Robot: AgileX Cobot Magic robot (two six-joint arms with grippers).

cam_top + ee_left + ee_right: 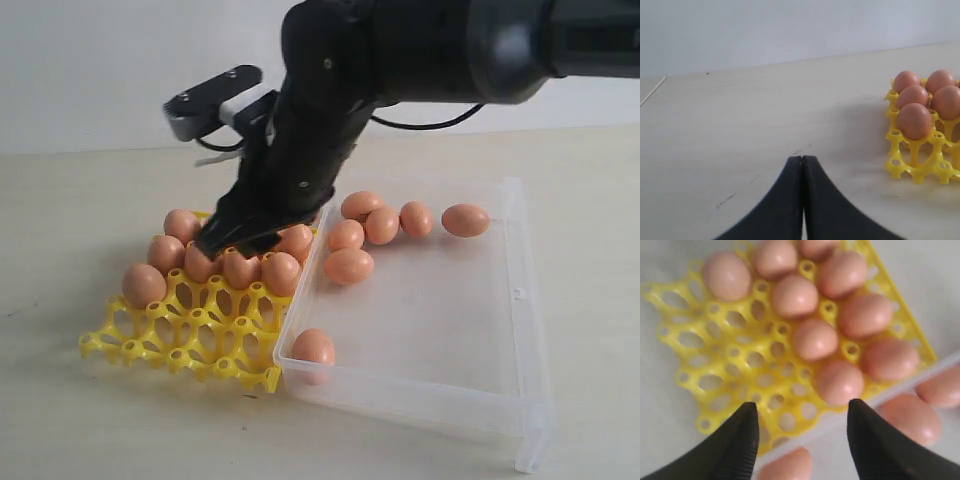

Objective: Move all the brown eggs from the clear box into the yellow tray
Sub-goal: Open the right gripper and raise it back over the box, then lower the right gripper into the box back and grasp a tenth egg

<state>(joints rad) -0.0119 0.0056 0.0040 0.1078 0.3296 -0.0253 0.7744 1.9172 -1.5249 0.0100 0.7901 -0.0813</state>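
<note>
A pale cream tabletop [90, 420], smooth and matte, is spread across the whole near and middle part of the scene. At its far side it is bounded by a plain off-white wall [90, 70], which is left bare and is evenly lit. In the left wrist view a thin white strip [652, 91] is seen on the surface, and a few small dark scuff marks [725, 201] are scattered over it. The light is soft and diffuse; only faint, blurred shadows are laid on the tabletop.

Right arm [310, 140] over yellow tray [190, 340], part-filled; seven brown eggs [348, 265] visible in clear box [522, 300].
</note>
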